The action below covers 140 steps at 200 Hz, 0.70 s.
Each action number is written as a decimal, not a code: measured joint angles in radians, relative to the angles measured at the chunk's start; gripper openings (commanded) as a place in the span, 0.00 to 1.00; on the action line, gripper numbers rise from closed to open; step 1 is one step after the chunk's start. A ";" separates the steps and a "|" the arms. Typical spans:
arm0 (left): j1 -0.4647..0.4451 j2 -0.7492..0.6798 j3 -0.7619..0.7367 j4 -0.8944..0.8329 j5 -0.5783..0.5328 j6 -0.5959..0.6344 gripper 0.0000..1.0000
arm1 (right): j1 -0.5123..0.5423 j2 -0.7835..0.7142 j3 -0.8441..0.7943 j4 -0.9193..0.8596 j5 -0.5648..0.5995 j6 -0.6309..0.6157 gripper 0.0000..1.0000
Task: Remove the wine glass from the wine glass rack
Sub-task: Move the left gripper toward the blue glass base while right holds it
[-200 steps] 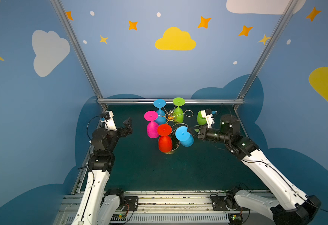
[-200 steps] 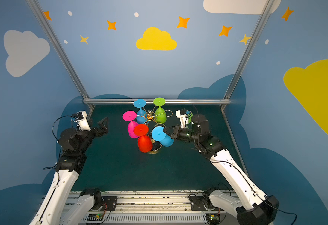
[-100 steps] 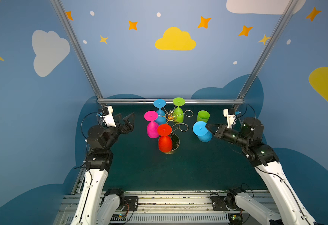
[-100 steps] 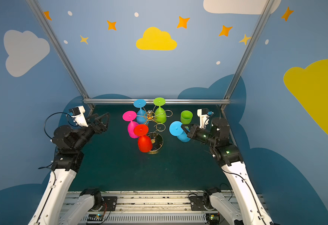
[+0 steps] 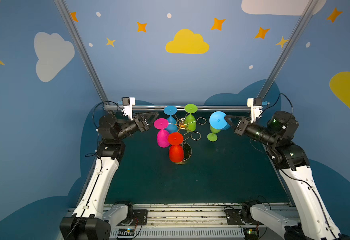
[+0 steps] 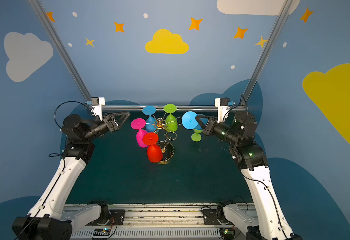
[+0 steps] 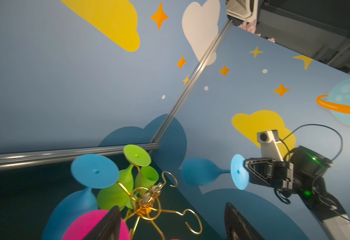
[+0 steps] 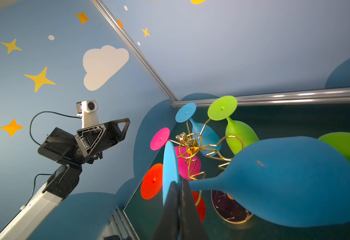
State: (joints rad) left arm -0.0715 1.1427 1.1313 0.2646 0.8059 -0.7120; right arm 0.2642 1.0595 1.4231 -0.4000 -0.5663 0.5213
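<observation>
Robot arms are working over a dark tabletop (image 5: 211, 176). The right tool (image 5: 226, 120) is clenching the stem of a blue wine glass (image 5: 217, 121), holding it sideways in the air, well clear of the gold wire rack (image 5: 181, 124) and just above a green glass (image 5: 212, 136) standing upright. A pink glass (image 5: 162, 138), red glass (image 5: 176, 152), second blue glass (image 5: 171, 126) and second green glass (image 5: 190, 124) are hanging upside down from the rack. The left tool (image 5: 152, 116) is hovering near the pink glass, jaws released and empty.

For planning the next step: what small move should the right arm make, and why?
Probably tip the blue glass upright and lower it onto the table beside the standing green glass: right jaws grip its stem, it lies sideways, clear of the rack.
</observation>
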 measured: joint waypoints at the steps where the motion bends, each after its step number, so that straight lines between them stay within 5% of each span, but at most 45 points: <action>1: -0.003 0.002 0.002 0.000 0.001 0.000 0.76 | 0.000 0.002 0.002 0.000 0.000 0.000 0.00; 62: -0.181 0.121 0.167 0.047 0.075 0.006 0.74 | 0.090 0.115 0.154 0.013 -0.030 -0.076 0.00; 140: -0.300 0.287 0.267 0.084 0.123 -0.015 0.72 | 0.205 0.206 0.211 0.034 -0.050 -0.112 0.00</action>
State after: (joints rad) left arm -0.3717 1.4296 1.3979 0.3489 0.9291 -0.7273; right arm 0.4690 1.2659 1.6344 -0.3660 -0.6167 0.4095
